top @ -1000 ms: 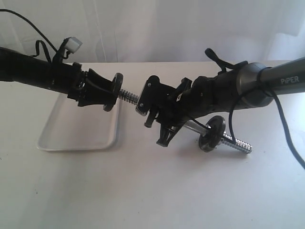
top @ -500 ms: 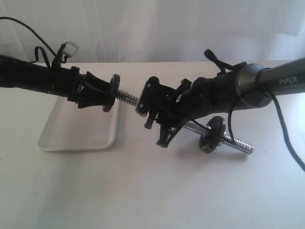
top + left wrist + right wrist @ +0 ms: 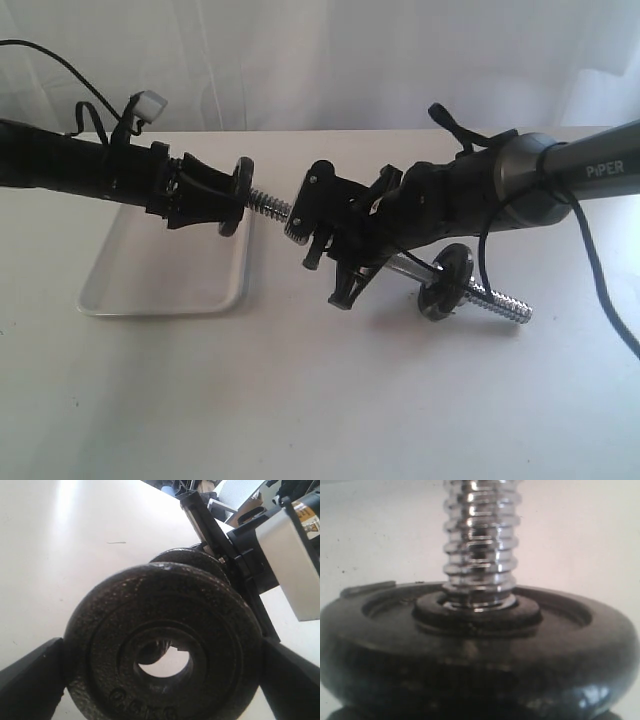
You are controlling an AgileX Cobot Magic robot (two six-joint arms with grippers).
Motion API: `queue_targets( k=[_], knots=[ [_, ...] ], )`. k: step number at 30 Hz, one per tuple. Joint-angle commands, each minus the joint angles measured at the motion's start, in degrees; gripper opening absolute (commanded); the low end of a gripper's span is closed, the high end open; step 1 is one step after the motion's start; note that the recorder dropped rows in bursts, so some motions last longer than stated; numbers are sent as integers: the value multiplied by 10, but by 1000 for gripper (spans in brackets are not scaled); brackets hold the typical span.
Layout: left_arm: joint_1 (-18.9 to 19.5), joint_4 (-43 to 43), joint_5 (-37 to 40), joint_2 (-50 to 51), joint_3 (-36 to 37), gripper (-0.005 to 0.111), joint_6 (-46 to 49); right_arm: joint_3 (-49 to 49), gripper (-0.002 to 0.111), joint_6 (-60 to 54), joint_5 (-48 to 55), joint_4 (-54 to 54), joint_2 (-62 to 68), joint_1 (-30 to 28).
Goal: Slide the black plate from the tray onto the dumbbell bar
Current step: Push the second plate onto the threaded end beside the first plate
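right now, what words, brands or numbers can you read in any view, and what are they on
"PiPER": on the grey link of the right arm, exterior view.
Raised characters along the rim of the black plate, left wrist view: too blurred to read.
Small print on the orange-and-white label on the right arm, left wrist view: unreadable.

Left jaws holding black plate (image 3: 239,194) at dumbbell bar (image 3: 270,206) tip, right jaws gripping bar, tray (image 3: 160,272) below

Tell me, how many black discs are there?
3: the black plate in the left gripper at the bar's tip, a second disc along the bar, a third disc near its other end.
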Motion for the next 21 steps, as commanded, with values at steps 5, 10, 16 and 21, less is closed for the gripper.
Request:
queue_targets(
  k=[5, 10, 16, 21],
  knots=[
    [-3, -65, 56, 20, -5, 0, 15, -17, 0, -2, -127, 5, -24, -1],
    [-3, -76, 56, 26, -5, 0, 23, -17, 0, -2, -124, 5, -24, -1],
    [-3, -80, 56, 26, -5, 0, 26, -17, 0, -2, -120, 5, -24, -1],
    [-3, -60, 56, 26, -5, 0, 80, -17, 0, -2, -108, 3, -24, -1]
  ],
)
